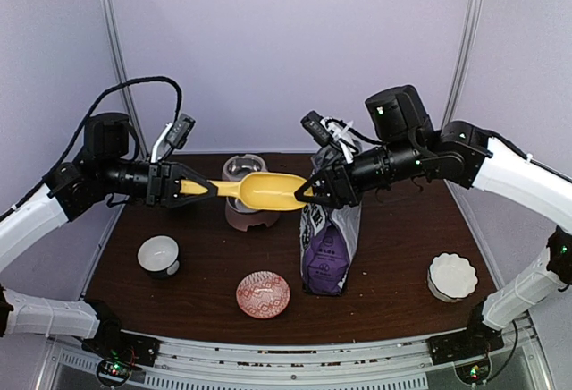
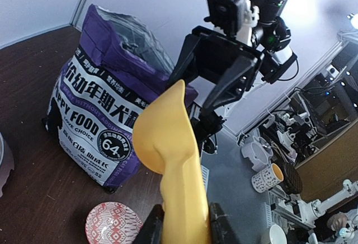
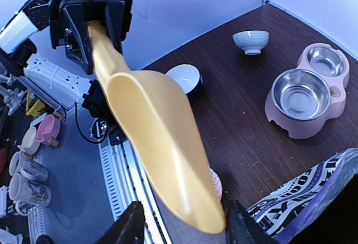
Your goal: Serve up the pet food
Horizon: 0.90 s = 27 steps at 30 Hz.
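My left gripper (image 1: 207, 190) (image 2: 184, 221) is shut on the handle of the yellow plastic scoop (image 1: 264, 190) (image 2: 168, 143) (image 3: 151, 126) and holds it level above the table. My right gripper (image 1: 308, 191) (image 3: 182, 224) is open, its two fingers standing either side of the scoop's front tip. The purple "PUPPY FOOD" bag (image 1: 329, 247) (image 2: 106, 115) (image 3: 313, 210) stands upright just below my right gripper, its top open. No kibble shows in the scoop or anywhere else; the pet food is hidden inside the bag.
A pink double feeder with steel bowls (image 1: 246, 218) (image 3: 307, 90) stands behind and under the scoop. A white bowl with a dark outside (image 1: 159, 254) (image 3: 184, 79) is at front left, a red patterned bowl (image 1: 263, 293) (image 2: 112, 224) at front centre, a white scalloped bowl (image 1: 452, 275) at right.
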### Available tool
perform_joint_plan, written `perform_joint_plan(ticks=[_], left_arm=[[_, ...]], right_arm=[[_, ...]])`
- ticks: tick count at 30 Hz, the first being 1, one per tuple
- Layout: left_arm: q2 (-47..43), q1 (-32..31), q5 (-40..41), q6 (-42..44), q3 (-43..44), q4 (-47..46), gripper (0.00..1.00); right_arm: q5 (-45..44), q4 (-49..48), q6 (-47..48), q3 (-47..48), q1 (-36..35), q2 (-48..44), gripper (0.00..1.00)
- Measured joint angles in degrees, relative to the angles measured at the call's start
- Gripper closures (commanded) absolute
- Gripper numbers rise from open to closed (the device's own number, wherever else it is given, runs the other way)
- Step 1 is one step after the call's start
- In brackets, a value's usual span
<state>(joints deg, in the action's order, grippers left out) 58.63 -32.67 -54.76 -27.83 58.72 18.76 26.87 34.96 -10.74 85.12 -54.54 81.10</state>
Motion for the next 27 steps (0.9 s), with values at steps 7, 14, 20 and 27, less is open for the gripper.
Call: perform_joint_plan(ticks=[7, 14, 20, 27], left_arm=[[-0.2, 1.0, 6.2, -0.2, 1.7, 1.4, 1.00], [0.9, 9.0, 5.7, 0.5, 6.6, 0.5, 0.97], [3.6, 17.2, 6.3, 2.9, 6.6, 0.2, 0.97], [1.4, 17.7, 11.1, 6.8, 2.4, 0.1, 0.96]], right_arm=[[-3.8, 2.2, -0.4, 1.7, 0.1, -1.7, 0.18], [-17.2, 5.7, -5.0, 3.1, 2.3, -7.4, 0.16], [-32.7, 11.7, -10.4, 7.9, 7.0, -6.8, 0.33], [-38.3, 18.9, -15.3, 14.2, 9.3, 1.6, 0.37]])
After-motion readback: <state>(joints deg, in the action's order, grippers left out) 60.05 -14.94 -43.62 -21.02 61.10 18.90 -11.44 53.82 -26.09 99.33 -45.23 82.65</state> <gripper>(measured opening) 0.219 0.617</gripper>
